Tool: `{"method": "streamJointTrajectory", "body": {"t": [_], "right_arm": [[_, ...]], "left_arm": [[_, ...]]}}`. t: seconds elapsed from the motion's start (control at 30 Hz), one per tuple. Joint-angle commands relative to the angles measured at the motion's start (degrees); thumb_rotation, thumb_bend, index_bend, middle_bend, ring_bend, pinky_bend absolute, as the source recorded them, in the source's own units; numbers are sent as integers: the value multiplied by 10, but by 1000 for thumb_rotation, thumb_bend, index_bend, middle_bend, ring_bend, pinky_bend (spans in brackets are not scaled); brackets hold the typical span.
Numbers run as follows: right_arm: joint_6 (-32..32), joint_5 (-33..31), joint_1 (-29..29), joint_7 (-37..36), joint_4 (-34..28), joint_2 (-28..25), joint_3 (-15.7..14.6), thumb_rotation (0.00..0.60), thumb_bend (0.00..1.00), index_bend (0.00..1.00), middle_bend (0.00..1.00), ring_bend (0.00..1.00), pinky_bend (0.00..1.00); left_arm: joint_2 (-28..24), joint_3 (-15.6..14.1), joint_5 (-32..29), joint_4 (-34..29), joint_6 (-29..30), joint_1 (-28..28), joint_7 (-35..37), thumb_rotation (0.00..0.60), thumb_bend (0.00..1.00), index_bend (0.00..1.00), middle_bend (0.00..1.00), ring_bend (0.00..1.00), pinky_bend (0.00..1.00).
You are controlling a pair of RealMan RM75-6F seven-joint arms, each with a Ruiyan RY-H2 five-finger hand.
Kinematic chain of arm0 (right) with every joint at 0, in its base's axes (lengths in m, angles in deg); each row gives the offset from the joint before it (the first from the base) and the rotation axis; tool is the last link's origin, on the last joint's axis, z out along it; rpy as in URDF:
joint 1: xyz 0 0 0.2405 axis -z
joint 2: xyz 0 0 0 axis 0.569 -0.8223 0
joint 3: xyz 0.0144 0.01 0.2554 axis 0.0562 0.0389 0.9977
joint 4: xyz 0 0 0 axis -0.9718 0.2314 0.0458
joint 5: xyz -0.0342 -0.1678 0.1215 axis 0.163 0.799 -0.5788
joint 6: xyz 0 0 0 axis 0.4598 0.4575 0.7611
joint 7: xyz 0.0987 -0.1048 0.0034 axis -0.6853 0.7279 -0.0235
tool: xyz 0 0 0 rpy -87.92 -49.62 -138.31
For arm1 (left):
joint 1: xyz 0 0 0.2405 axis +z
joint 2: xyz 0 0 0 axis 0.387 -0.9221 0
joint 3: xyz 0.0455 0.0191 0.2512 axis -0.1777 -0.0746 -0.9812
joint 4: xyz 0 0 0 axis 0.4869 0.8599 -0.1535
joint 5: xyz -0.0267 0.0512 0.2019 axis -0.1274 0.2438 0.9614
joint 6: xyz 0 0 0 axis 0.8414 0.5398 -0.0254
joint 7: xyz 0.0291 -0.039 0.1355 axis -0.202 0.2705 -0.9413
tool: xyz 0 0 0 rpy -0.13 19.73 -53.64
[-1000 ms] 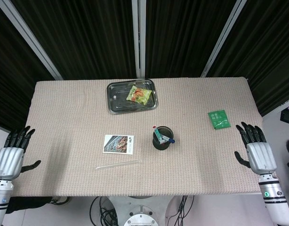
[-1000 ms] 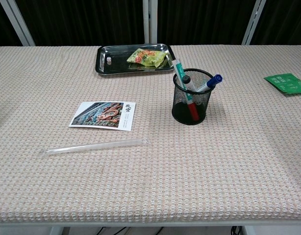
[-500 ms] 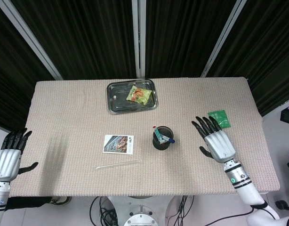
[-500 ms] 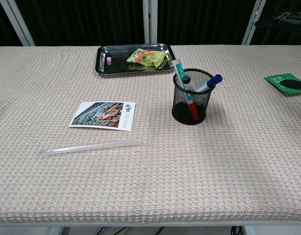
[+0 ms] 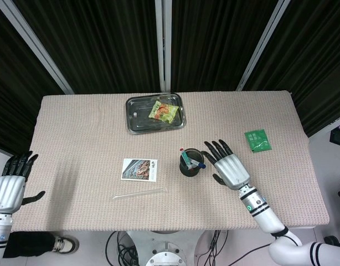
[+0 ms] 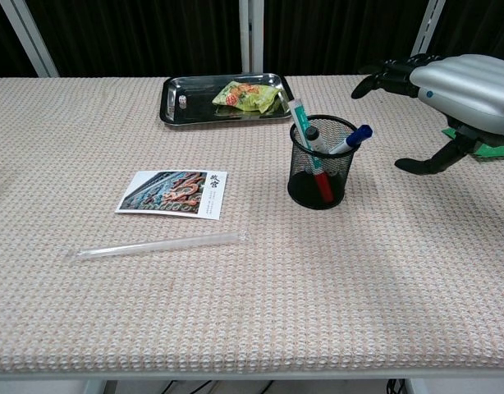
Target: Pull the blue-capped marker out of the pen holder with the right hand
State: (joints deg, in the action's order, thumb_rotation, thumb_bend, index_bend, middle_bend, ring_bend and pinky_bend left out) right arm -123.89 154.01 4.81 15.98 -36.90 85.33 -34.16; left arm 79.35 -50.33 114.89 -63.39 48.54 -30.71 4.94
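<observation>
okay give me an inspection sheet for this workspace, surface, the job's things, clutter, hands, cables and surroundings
Surface: table covered in a beige woven cloth, flat.
Job's things: black mesh pen holder upright near the middle; blue-capped marker leans out over its right rim, beside other pens inside.
Clutter: metal tray at the far edge with a snack packet in it; postcard; clear straw; green packet.
Hands: right hand open, fingers spread, just right of the holder, not touching the marker; left hand open, off the table's left edge.
Cables: black cables below the near edge.
Surroundings: dark curtain with pale metal posts behind.
</observation>
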Motion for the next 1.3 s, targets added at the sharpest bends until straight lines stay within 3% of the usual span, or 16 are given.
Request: {"method": "streamJointTrajectory", "body": {"t": [0.03,0.67,1.3], "right_arm": [[-3,-1,-7,10,9,15,1,600,233,218,0,0,0],[-36,19,-19,5,54,65,-2,600,273,380,7,0,0],[-45,20,-26,7,81,86,-3,600,296,459,11,0,0]], "left_arm": [[-2,1,0,-2,0,0,0,600,95,74,0,0,10],[0,1,-6,10,-4,3,7,600,95,75,0,0,10],[3,0,-9,21,-8,4,15,600,96,76,0,0,10]]}}
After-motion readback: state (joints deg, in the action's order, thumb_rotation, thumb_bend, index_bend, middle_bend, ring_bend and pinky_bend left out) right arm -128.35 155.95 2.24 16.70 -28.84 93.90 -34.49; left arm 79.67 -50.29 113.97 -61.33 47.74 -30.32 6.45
